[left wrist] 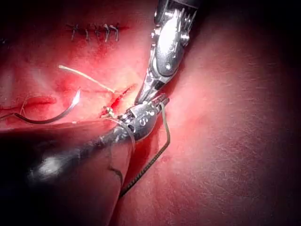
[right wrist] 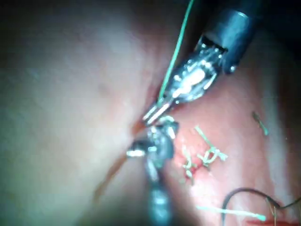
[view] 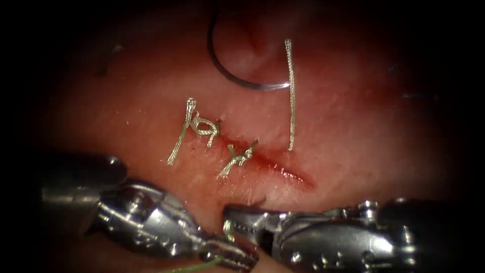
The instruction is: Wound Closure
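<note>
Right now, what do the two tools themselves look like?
Both are shiny silver metal with small round pins and screws at the wrist joints. The left arm's tool tapers to narrow jaws; the right arm's tool is blockier, on a dark shaft.

tools 2 [view: 237, 247] | needle 1 [view: 227, 73] | knots 2 [view: 204, 126] | cut 1 [view: 288, 172]

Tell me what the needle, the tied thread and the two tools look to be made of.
Needle: thin polished metal by its sheen, lying free on the tissue, held by neither tool.
Thread: pale braided fibre, going by its twisted texture; two knots sit on the cut.
Left tool and right tool: bright machined metal, probably steel; the left holds a green strand.
</note>
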`<state>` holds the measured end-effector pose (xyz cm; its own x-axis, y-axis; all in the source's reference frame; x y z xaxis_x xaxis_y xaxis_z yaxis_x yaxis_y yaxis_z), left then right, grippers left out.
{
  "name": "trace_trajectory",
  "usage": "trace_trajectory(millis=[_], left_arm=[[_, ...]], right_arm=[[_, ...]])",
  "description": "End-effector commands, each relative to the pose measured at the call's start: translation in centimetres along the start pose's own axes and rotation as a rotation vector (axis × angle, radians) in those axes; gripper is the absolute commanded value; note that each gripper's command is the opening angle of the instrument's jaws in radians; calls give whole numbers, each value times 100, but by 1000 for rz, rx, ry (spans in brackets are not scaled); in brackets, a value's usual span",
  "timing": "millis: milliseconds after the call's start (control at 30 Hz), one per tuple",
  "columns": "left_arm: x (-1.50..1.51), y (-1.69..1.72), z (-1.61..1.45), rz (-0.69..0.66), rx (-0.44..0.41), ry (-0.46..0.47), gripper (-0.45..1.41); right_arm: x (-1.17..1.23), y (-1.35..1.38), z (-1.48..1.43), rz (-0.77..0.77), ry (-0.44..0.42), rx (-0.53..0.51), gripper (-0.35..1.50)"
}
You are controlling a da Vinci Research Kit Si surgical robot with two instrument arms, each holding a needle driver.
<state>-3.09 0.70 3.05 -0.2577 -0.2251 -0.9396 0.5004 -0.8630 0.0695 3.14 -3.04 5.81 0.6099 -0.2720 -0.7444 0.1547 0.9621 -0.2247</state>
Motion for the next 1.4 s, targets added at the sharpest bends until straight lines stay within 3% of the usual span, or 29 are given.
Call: trace_trajectory(millis=[33,67,167,200,300,567,933,1067,1100,1400], left_arm=[[-2,-3,5,1,1,2,-45],[-2,-4,4,0,1,2,-45],[2,-10,0,-12,-1,9,61],[3,-14,-3,-50,0,6,83],[9,-20,-14,-85,25,-11,120],[5,-15,-25,-85,21,-9,121],[0,-19,-33,-64,82,64,93],[7,-24,-31,-36,141,117,78],[13,-29,-30,-26,171,147,78],[42,-34,-35,-22,184,216,81]], right_arm=[[-3,-2,11,-2,-4,9,-35],[-5,-2,11,-3,-8,14,-35],[-11,-3,12,-5,-11,25,-35],[-14,-3,12,-6,-17,28,-35],[-25,-3,13,-9,-24,34,-35],[-49,14,-4,88,15,7,-35],[-72,27,-23,119,23,-18,-35],[-79,28,-24,116,14,-20,-35],[-82,29,-24,116,11,-22,-35],[-98,28,-23,112,-4,-19,-35]])
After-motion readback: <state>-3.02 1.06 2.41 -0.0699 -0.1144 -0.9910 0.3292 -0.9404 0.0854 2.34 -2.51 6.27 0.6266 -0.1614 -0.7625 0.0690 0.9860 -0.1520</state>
